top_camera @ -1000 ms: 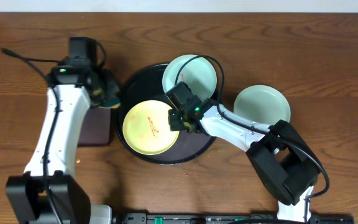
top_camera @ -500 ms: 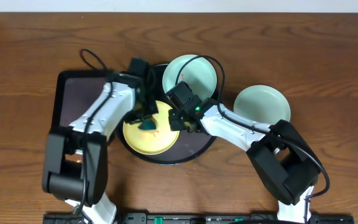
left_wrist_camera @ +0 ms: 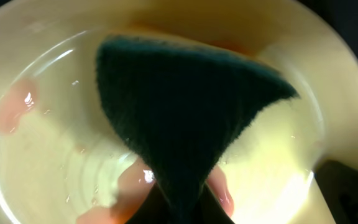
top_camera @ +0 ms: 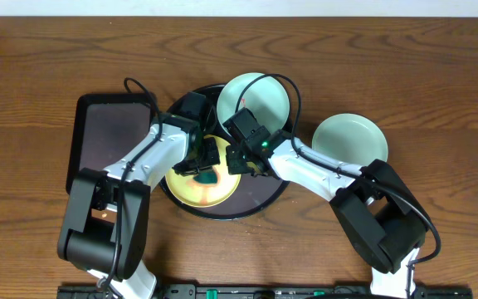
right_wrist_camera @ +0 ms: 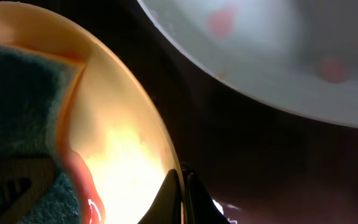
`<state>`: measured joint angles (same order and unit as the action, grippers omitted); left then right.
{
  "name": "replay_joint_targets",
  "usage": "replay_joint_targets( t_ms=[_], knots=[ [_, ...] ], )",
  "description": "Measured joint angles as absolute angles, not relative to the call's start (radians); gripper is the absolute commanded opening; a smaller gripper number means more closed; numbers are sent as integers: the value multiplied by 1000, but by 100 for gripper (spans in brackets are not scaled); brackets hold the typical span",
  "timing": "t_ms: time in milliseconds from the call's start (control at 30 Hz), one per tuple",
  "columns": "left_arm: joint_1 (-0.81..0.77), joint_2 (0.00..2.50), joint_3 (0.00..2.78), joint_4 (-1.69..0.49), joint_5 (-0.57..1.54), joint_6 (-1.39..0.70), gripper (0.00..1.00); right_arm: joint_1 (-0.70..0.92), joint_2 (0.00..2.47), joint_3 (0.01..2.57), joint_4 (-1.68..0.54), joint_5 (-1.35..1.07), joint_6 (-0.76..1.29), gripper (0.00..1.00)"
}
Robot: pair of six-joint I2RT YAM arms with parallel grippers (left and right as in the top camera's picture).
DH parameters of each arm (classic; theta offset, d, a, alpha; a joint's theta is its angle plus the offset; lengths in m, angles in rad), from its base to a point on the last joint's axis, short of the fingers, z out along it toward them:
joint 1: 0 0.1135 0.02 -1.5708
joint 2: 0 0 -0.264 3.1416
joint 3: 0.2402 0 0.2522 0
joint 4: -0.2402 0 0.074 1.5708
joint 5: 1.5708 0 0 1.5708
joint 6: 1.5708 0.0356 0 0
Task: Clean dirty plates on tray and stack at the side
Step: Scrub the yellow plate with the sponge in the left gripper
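Observation:
The pale yellow plate (top_camera: 191, 186) lies in the round black tray (top_camera: 260, 198), with red smears (left_wrist_camera: 17, 106) on it. My left gripper (top_camera: 206, 169) is shut on a dark green sponge (left_wrist_camera: 179, 106) pressed onto the yellow plate (left_wrist_camera: 55, 168). My right gripper (top_camera: 237, 163) is shut on the yellow plate's right rim (right_wrist_camera: 166, 149). A mint-blue plate (top_camera: 254, 98) with red spots (right_wrist_camera: 219, 22) lies at the tray's back. Another mint-blue plate (top_camera: 349, 137) sits on the wood tabletop (top_camera: 438, 100) to the right of the tray.
A rectangular black tray (top_camera: 106, 141) lies left of the round tray. Both arms cross over the round tray. Cables loop above the tray's back rim.
My left arm swung from the rectangular tray over to the round tray and brought the sponge down onto the yellow plate, then slid it right. The right arm stayed still on the rim.

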<state>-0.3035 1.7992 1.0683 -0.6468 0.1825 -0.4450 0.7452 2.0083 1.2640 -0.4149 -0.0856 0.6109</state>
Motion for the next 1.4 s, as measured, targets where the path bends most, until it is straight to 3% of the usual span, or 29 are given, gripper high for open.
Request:
replay_joint_targets(
  t_ms=[267,633,767,933,1100,1233,1400],
  knots=[
    [-304,1797,1044,-551,219,-370,7,743,2008,1265,-421,-85,611,1],
    [-334,1790,1055,-636,23,-614,7,743,2008,1266,-422,-85,611,1],
    [-313,1790,1056,-640,110,-486,7,743,2008,1266,-422,-85,611,1],
    [-299,1795,1049,-674,398,-200,7,743,2008,1267,-422,-85,611,1],
    [-294,1799,1038,-651,481,-105,7,737,2008,1267,-426,-96,611,2],
    [-299,1799,1037,-629,435,-133,7,736,2008,1267,-426,-96,614,1],
    [-332,1789,1040,-634,233,-338,7,736,2008,1267,-420,-101,617,1]
  ],
)
